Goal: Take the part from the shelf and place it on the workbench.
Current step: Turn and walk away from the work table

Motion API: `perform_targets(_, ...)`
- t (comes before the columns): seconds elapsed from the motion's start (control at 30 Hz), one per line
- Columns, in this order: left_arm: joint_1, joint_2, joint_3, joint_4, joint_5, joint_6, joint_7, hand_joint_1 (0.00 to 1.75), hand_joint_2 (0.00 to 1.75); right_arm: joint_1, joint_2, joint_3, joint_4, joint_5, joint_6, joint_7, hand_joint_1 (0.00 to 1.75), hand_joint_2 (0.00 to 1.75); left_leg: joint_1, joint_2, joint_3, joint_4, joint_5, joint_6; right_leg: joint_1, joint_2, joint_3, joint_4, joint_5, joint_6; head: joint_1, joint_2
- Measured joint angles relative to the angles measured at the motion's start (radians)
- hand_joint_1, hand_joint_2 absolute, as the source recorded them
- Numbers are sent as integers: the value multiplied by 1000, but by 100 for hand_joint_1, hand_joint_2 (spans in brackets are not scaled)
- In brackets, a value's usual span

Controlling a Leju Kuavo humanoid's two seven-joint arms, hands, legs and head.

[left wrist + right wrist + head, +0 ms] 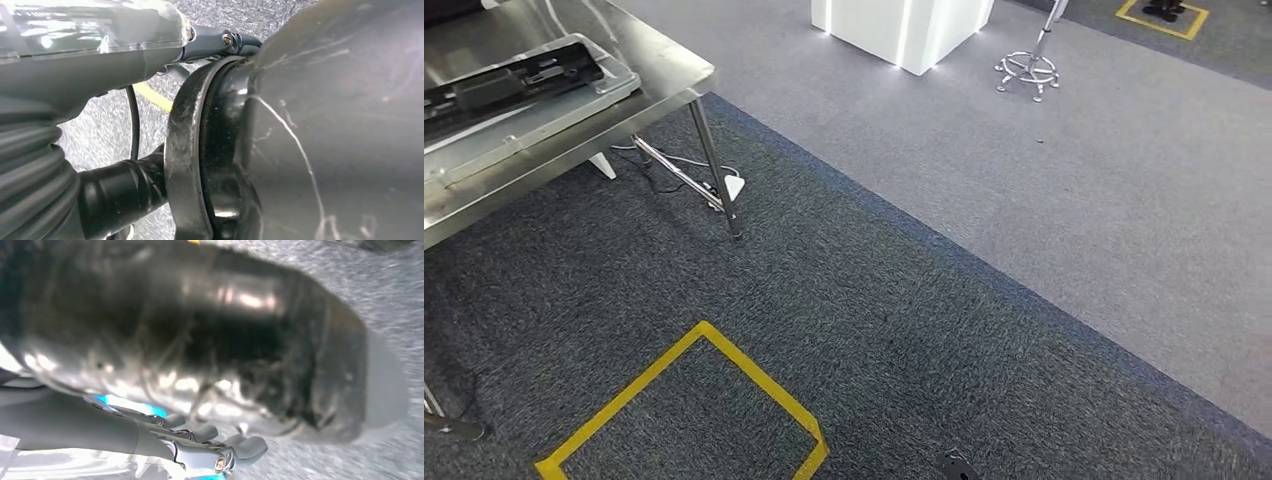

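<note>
The steel workbench stands at the upper left of the head view. On it lies a grey tray that holds a long black part. My left hand hangs beside my body above the carpet, with a grey finger stretched out and nothing in it. In the right wrist view my right hand also hangs low, its grey fingers loosely spread and holding nothing.
A yellow taped square marks the dark carpet in front of me. A table leg and cables with a white power strip are under the workbench. A lit white pedestal and a chrome stool base stand farther off.
</note>
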Motion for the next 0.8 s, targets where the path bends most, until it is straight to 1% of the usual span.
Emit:
perform_targets(0.03,1,0,0,0,2,3,1,0,175,2,0,0,0,0,1,0,0,0,0,11,3,0,-3,-2,-1,-6,23,-46,30,0,0,0)
perform_targets(0.07,3,0,1,0,5,6,2,0,175,3,0,0,0,1,1,0,0,0,0,21,7,0,-6,-4,0,-22,60,-117,64,-2,0,0)
perform_targets(0.1,4,1,1,0,9,9,3,0,175,2,0,0,0,1,1,-1,0,0,-3,31,11,0,-10,-9,4,-42,95,-184,89,-7,0,0)
perform_targets(0.13,6,1,2,0,13,12,4,0,175,0,1,0,0,2,1,-1,0,0,-5,38,14,0,-14,-14,9,-57,121,-235,105,-13,0,0)
perform_targets(0.17,8,2,3,0,16,15,4,0,175,-1,1,0,0,2,1,-1,0,0,-6,45,17,-1,-17,-20,14,-67,133,-261,109,-20,0,0)
perform_targets(0.2,8,2,3,0,18,16,5,0,175,-1,1,0,0,3,1,-2,0,0,-7,52,20,-2,-20,-25,19,-63,133,-264,106,-27,0,0)
perform_targets(0.23,8,3,4,0,20,17,6,0,175,-1,1,0,0,3,1,-1,0,0,-7,59,25,-5,-22,-31,19,-53,133,-268,107,-33,-1,0)
perform_targets(0.27,7,3,5,0,22,18,7,0,175,0,1,0,0,3,1,-1,0,0,-6,58,28,-3,-26,-36,17,-43,137,-273,108,-39,-1,0)
perform_targets(0.3,8,4,6,0,24,20,9,0,175,0,2,0,0,3,1,-1,0,0,-4,45,26,8,-37,-41,15,-34,142,-279,110,-45,-1,0)
perform_targets(0.33,10,5,7,0,27,23,11,0,175,-1,3,0,0,3,1,-1,0,0,-3,25,13,40,-58,-44,11,-24,147,-285,112,-52,-1,0)
perform_targets(0.37,12,6,9,0,29,27,12,0,175,-3,3,0,0,3,1,-1,0,0,-1,1,-10,92,-87,-46,9,-14,151,-288,112,-59,-1,0)
perform_targets(0.4,12,6,10,0,31,29,12,0,175,-4,4,0,0,3,2,-1,0,0,-1,-16,-42,157,-118,-47,10,-4,152,-288,111,-64,-2,0)
perform_targets(0.43,11,6,11,0,32,31,13,0,175,-5,4,0,0,4,2,-1,0,0,-1,-24,-74,221,-142,-48,12,7,153,-287,110,-67,-2,0)
perform_targets(0.47,9,7,12,0,32,31,13,0,175,-5,4,0,0,4,3,-1,0,0,-1,-27,-95,260,-149,-49,13,20,154,-285,108,-68,-2,0)
perform_targets(0.5,8,7,12,0,32,31,13,0,175,-4,4,0,0,4,4,-1,0,0,-1,-29,-101,267,-136,-49,14,35,154,-282,106,-68,-2,0)
perform_targets(0.53,8,7,12,0,33,31,13,0,175,-4,5,0,0,4,5,-1,0,0,0,-32,-91,236,-104,-50,13,51,155,-277,104,-66,-2,0)
perform_targets(0.57,9,7,13,0,34,32,13,0,175,-3,5,0,0,4,6,-1,0,0,2,-41,-68,176,-62,-50,12,68,155,-271,100,-63,-2,0)
perform_targets(0.6,11,7,15,0,36,32,14,0,175,-3,5,0,0,4,7,-1,0,0,5,-64,-44,117,-31,-50,11,82,154,-264,96,-58,-2,0)
perform_targets(0.63,12,7,18,0,39,34,15,0,175,-4,5,0,0,4,8,-1,0,0,8,-87,-25,68,-13,-48,10,95,150,-256,92,-53,-2,0)
perform_targets(0.67,13,7,21,0,43,36,16,0,175,-4,5,0,0,5,9,-1,0,0,10,-105,-15,39,-7,-46,9,106,145,-251,90,-47,-1,0)
perform_targets(0.7,14,6,25,0,46,38,16,0,175,-3,5,0,0,6,9,-1,0,0,8,-115,-11,32,-13,-43,8,116,140,-250,91,-40,-1,0)
perform_targets(0.73,13,5,27,0,49,39,16,0,175,-2,5,0,0,6,10,-1,0,0,7,-109,-9,26,-11,-36,7,126,137,-250,93,-33,-1,0)
perform_targets(0.77,13,4,29,0,51,41,17,0,175,1,4,0,0,6,9,-1,0,0,7,-99,-5,21,-8,-29,5,125,136,-252,94,-27,-1,0)
perform_targets(0.8,13,3,31,0,52,43,17,0,175,3,3,0,0,6,9,-1,0,0,7,-89,-1,14,-5,-22,6,107,133,-247,90,-22,-1,0)
